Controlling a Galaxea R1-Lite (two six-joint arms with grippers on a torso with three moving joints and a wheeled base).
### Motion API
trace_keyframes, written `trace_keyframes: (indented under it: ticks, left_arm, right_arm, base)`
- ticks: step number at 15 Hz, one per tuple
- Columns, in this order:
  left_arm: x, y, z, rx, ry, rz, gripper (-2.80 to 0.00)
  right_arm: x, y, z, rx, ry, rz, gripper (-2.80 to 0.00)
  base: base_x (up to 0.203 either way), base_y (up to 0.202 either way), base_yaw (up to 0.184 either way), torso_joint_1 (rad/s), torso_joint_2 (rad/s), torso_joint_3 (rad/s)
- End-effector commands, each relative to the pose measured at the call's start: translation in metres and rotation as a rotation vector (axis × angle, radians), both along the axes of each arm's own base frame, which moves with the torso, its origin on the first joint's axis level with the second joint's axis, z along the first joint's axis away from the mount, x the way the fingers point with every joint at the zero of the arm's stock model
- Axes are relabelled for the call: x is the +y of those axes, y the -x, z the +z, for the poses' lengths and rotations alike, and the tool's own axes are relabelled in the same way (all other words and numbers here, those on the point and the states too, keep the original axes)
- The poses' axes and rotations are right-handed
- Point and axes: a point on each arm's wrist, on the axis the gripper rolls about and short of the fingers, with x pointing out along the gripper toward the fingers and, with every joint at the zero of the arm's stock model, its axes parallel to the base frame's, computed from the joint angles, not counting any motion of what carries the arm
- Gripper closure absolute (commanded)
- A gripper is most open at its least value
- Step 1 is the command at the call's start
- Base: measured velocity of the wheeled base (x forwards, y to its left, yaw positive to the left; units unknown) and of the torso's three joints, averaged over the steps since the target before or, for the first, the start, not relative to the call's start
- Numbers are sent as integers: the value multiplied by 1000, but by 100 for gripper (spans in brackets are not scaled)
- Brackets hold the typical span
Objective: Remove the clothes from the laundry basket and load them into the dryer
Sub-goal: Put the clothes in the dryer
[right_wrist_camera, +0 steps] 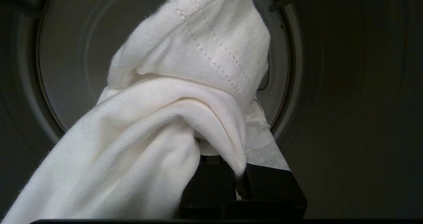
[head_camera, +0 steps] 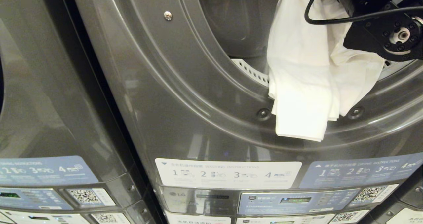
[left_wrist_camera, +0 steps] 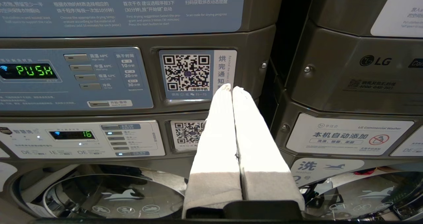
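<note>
In the head view, one white garment point(head_camera: 307, 75) hung over the lower rim of the dryer point(head_camera: 205, 95) opening, its upper part inside the drum and its lower end draped down the grey front. The right arm point(head_camera: 386, 32) reached in from the upper right, with a black cable point(head_camera: 317, 17) looping across the cloth. Two instruction stickers point(head_camera: 228, 173) sat below the opening, one white and one blue, and a second grey machine point(head_camera: 49, 95) stood at the left.

In the left wrist view, the left gripper point(left_wrist_camera: 229, 87) was parked low before the control panels, its two pale fingers point(left_wrist_camera: 218, 134) pressed together with nothing between them. One green display point(left_wrist_camera: 34, 71) read PUSH, a second lower one read 16, and two QR codes point(left_wrist_camera: 186, 72) were in sight.

In the right wrist view, the right gripper point(right_wrist_camera: 231, 144) was clamped tight on a bunched fold of the garment point(right_wrist_camera: 172, 98), which covered its fingers. Behind the cloth lay the round drum point(right_wrist_camera: 66, 68).
</note>
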Motion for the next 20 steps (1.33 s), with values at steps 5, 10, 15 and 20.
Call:
trace_keyframes:
  ticks: [5,10,15,20]
  left_arm:
    - [0,0,0,0,1,0,0]
    - [0,0,0,0,0,0,0]
    - [0,0,0,0,0,0,0]
    - [0,0,0,0,0,0,0]
  right_arm:
    - [1,2,1,-6,-2,5,0]
    - [8,1,-4,33,3,37,-280]
    - [9,-2,-12,150,21,53,-280]
    - [0,15,-16,349,80,36,-280]
  base:
    - [0,0,0,0,0,0]
    - [0,0,0,0,0,0]
    - [0,0,0,0,0,0]
    - [0,0,0,0,0,0]
